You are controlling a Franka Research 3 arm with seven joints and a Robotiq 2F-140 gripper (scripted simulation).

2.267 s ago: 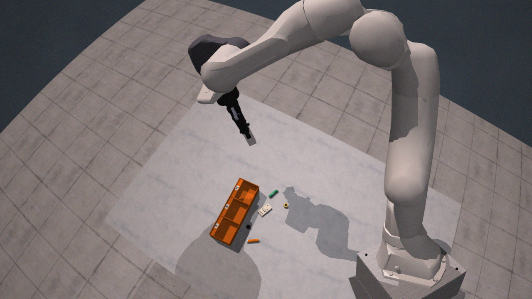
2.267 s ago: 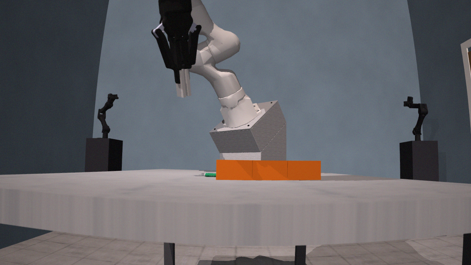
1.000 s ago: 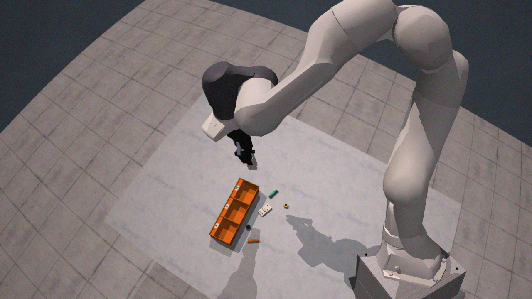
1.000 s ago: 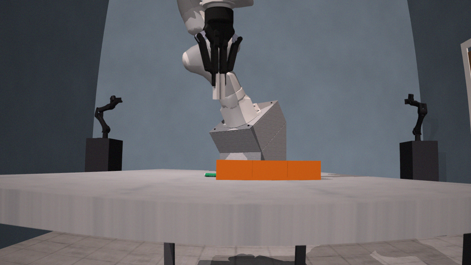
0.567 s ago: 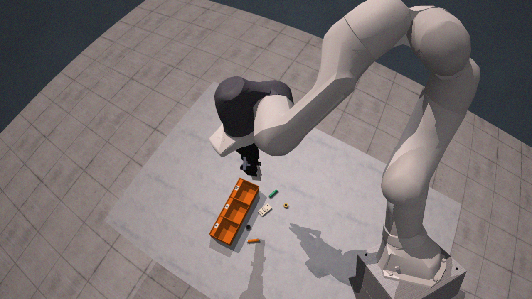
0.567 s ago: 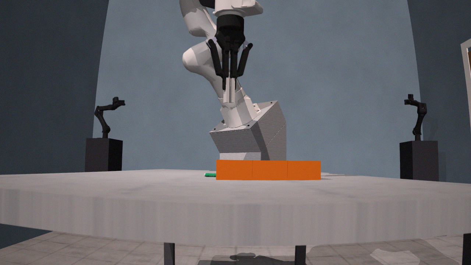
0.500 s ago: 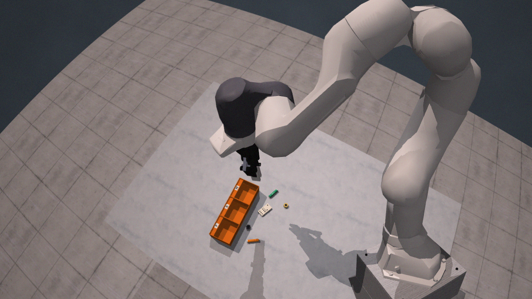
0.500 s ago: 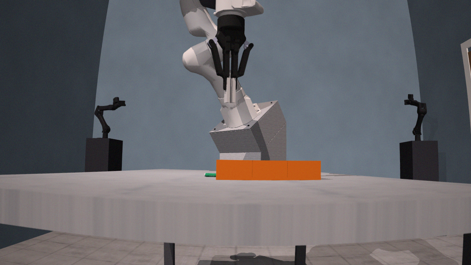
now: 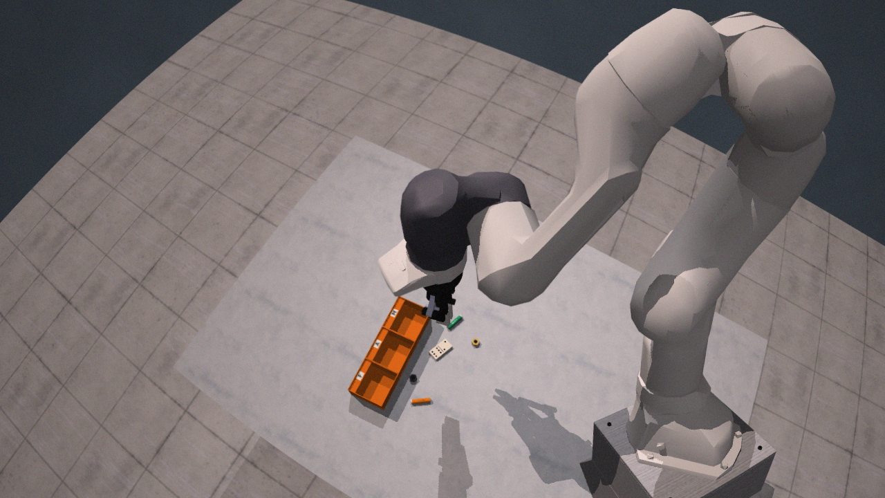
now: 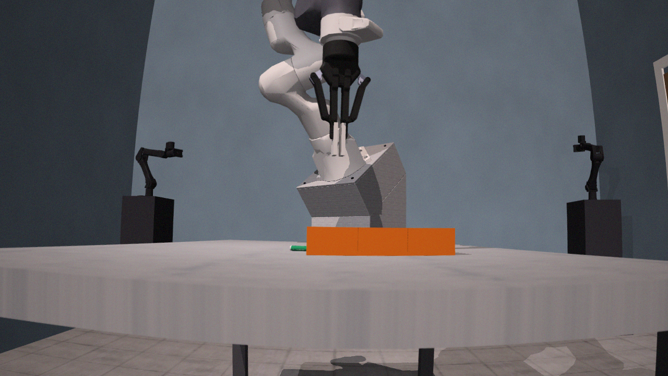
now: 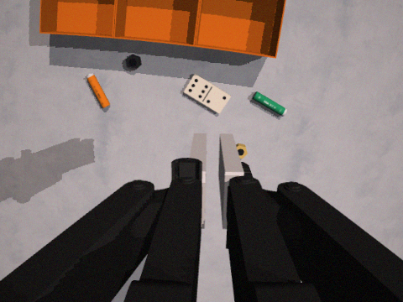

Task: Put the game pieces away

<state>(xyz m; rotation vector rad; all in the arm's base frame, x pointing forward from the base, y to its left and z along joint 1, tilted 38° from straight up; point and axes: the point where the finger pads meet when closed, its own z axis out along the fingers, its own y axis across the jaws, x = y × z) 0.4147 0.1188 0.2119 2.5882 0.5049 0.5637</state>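
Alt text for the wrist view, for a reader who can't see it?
Seen from above, the nearly shut, empty gripper hangs over a grey table. Beyond it lie a white domino, green stick, orange stick, black piece, yellow ring, and orange bins marked F, A, M.

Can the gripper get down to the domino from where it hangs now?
Probably yes: the domino lies flat in the open beside the bins, nothing on it, but the gripper is shut, empty, and must open first.

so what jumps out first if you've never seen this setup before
The bright orange bin row, marked F, A and M, stands out against the grey table. Beside it lies a white domino, with a green stick, an orange stick, a small black piece and a yellow nut scattered round. The dark claw hangs above, shut on nothing.
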